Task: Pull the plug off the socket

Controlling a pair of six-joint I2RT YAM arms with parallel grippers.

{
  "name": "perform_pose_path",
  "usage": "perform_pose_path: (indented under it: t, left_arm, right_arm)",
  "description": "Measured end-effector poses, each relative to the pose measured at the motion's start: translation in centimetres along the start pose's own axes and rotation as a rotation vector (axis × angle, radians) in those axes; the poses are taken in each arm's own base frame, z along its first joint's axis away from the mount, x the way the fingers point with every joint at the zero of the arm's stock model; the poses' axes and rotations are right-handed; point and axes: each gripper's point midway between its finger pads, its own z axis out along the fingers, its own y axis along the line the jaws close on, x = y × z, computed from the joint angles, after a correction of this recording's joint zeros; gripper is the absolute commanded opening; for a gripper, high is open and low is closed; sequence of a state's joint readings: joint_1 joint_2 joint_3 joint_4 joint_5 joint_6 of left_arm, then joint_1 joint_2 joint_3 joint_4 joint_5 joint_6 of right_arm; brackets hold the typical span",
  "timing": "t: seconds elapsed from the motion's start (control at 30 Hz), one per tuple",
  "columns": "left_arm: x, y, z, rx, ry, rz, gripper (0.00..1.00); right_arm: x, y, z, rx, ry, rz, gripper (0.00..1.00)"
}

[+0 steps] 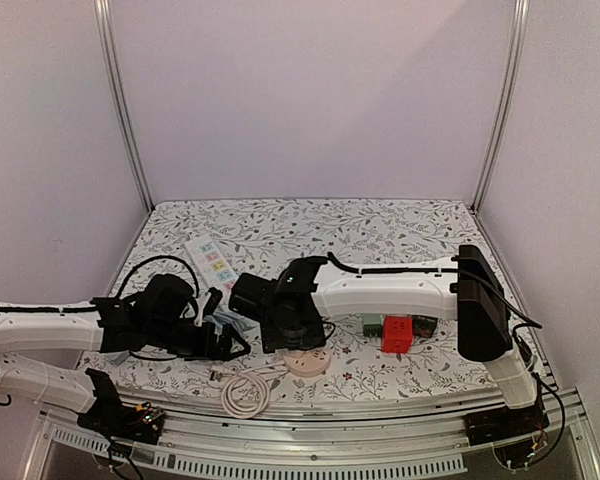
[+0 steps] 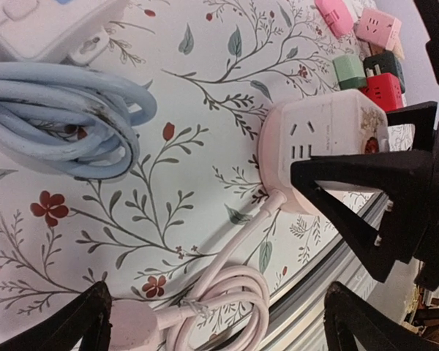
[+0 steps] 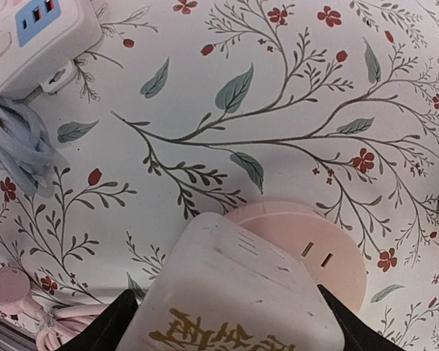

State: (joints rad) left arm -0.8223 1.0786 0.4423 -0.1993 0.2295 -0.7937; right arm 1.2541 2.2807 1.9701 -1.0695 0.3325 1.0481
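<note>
A white cube plug (image 3: 234, 292) with gold characters stands on the round pink socket (image 3: 329, 252), tilted toward the camera. My right gripper (image 3: 223, 329) is shut on the cube's two sides. In the top view it (image 1: 295, 335) hangs over the socket (image 1: 307, 362). The left wrist view shows the cube (image 2: 329, 128) against the socket base (image 2: 269, 146), with the right arm's black fingers (image 2: 366, 175) on it. I cannot tell whether the pins are still seated. My left gripper (image 2: 219, 322) is open and empty over the socket's coiled pink cable (image 2: 227, 292), left of the socket (image 1: 215, 335).
A white power strip (image 1: 212, 262) with a bundled blue cable (image 2: 58, 110) lies behind the left gripper. Red (image 1: 397, 335), green (image 1: 372, 323) and pink (image 2: 377, 25) cube adapters sit right of the socket. The table's front rail (image 1: 310, 415) runs just below the coil.
</note>
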Motion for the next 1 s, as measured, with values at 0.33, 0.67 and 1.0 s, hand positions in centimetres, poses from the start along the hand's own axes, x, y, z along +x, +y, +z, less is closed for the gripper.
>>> perform_pose_path:
  t: [0.33,0.67,1.0]
  left_arm:
    - [-0.1,0.6,-0.3,-0.045,0.010,-0.034,1.00]
    - [-1.9,-0.3,-0.6,-0.039,-0.048,-0.081,1.00]
    - [-3.9,-1.8,-2.0,-0.010,-0.118,-0.081,0.99]
  right_arm:
    - [-0.6,0.6,0.4,-0.149,-0.033,-0.239,0.59]
    - [-1.1,0.3,0.5,-0.345,-0.008,-0.636,0.59]
    - [-0.5,0.1,0.8,-0.356,-0.029,-0.723,0.99]
